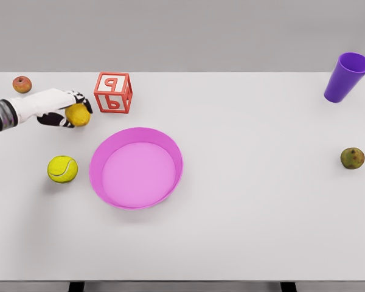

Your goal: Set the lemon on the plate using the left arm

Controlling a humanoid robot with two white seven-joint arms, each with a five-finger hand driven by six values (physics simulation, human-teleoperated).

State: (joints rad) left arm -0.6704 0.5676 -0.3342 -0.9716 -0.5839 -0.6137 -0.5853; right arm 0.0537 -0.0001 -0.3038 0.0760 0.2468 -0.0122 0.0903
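A yellow lemon [78, 114] lies on the white table at the left, beside a red letter block. My left hand [72, 109] reaches in from the left edge, its fingers curled around the lemon from the left and above. The pink plate [170, 149] sits right of and nearer than the lemon, with nothing in it. My right arm is out of view.
A red letter block [113, 92] stands just right of the lemon. A tennis ball [62, 169] lies left of the plate. A small red apple [22, 84] sits at the far left, a purple cup [347, 76] at the far right, a brownish fruit [352, 158] near the right edge.
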